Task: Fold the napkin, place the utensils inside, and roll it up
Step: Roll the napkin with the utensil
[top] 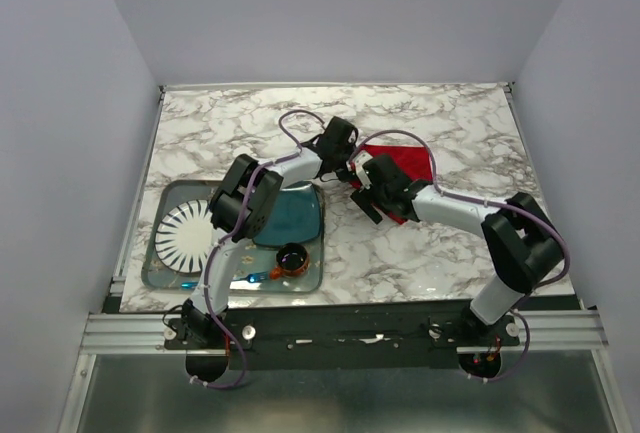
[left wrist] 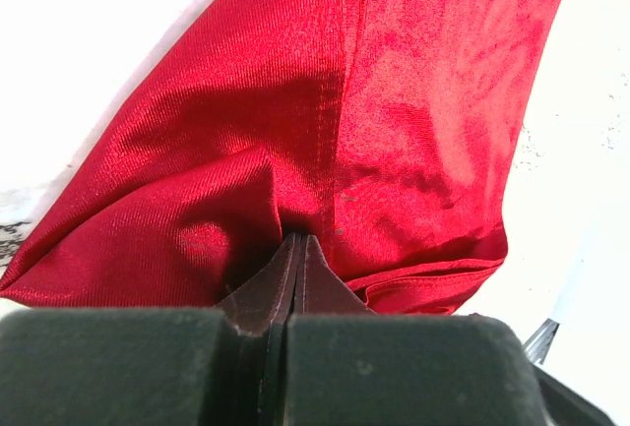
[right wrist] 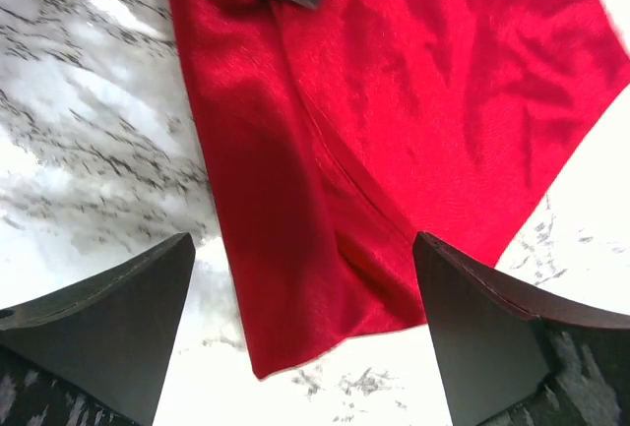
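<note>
The red napkin [top: 405,165] lies partly folded on the marble tabletop [top: 460,123], just right of centre in the top view, up and to the right of the tray [top: 160,271]. The left fingers [left wrist: 268,293] are pressed together, pinching a gathered bit of the cloth. The right fingers [right wrist: 108,328] stand spread wide over the napkin's lower corner, holding nothing.

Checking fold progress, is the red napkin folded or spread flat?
Folded, loosely: in the wrist views one layer of the napkin overlaps another along a diagonal edge, and the left gripper pinches a bunched fold.
</note>
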Controlling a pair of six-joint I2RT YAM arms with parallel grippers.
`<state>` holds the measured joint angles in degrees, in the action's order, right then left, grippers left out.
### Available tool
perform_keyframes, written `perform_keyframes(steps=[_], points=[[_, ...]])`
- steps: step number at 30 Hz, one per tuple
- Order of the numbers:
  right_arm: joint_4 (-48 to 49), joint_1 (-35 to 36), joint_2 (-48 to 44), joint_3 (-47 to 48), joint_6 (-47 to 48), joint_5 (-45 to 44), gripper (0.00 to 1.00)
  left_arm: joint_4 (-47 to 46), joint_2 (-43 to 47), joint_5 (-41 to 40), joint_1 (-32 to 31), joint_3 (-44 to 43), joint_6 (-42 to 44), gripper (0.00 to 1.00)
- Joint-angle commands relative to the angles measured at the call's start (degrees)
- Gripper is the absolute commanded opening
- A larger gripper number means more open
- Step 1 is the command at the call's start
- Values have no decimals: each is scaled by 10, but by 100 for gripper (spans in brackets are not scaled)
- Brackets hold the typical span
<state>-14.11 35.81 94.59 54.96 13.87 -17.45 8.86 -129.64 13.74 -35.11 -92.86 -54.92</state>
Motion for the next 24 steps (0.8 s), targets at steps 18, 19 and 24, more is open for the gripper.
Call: perform_keyframes(steps=[18, 19, 24], points=[[80, 61, 91, 21, 53, -130, 67, 67, -34, 7, 22, 27, 5, 0], [79, 60, 96, 23, 54, -132, 63, 67, -34, 8, 24, 27, 4, 0], [56, 60, 133, 41, 55, -145, 64, 67, -35, 13, 26, 26, 7, 0]])
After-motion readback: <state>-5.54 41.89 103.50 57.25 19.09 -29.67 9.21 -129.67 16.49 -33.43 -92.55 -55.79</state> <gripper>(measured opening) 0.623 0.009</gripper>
